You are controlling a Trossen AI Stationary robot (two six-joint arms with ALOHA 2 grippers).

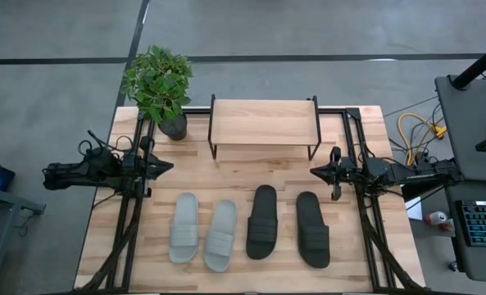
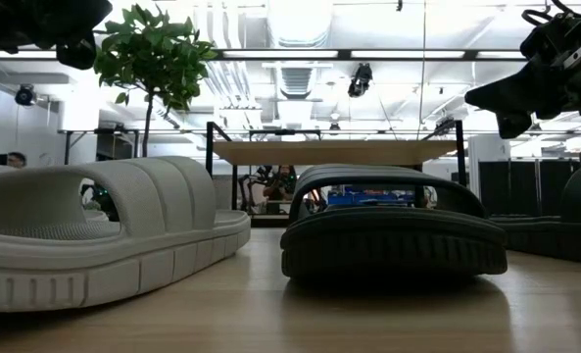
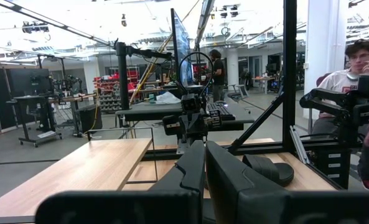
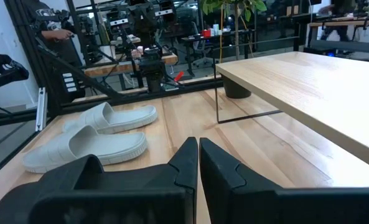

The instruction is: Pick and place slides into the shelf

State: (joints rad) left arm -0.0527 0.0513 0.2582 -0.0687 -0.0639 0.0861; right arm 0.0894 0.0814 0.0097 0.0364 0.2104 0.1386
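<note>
Two pale grey slides (image 1: 184, 227) (image 1: 221, 235) and two black slides (image 1: 262, 221) (image 1: 313, 229) lie side by side, soles down, on the near half of the table. The shelf (image 1: 265, 123), a light plank on a thin black frame, stands at the far middle on its legs. My left gripper (image 1: 167, 167) hovers shut over the table's left side, pointing level toward the right. My right gripper (image 1: 315, 171) hovers shut over the right side, pointing left. In the wrist views both pairs of fingers (image 3: 205, 155) (image 4: 198, 146) are together with nothing between them.
A potted plant (image 1: 161, 82) stands at the far left corner beside the shelf. Black frame rails (image 1: 128, 221) (image 1: 372, 229) run along both table sides. Bare wood (image 1: 259, 168) lies between the shelf and the slides. A person (image 3: 358, 68) sits beyond the table's near side.
</note>
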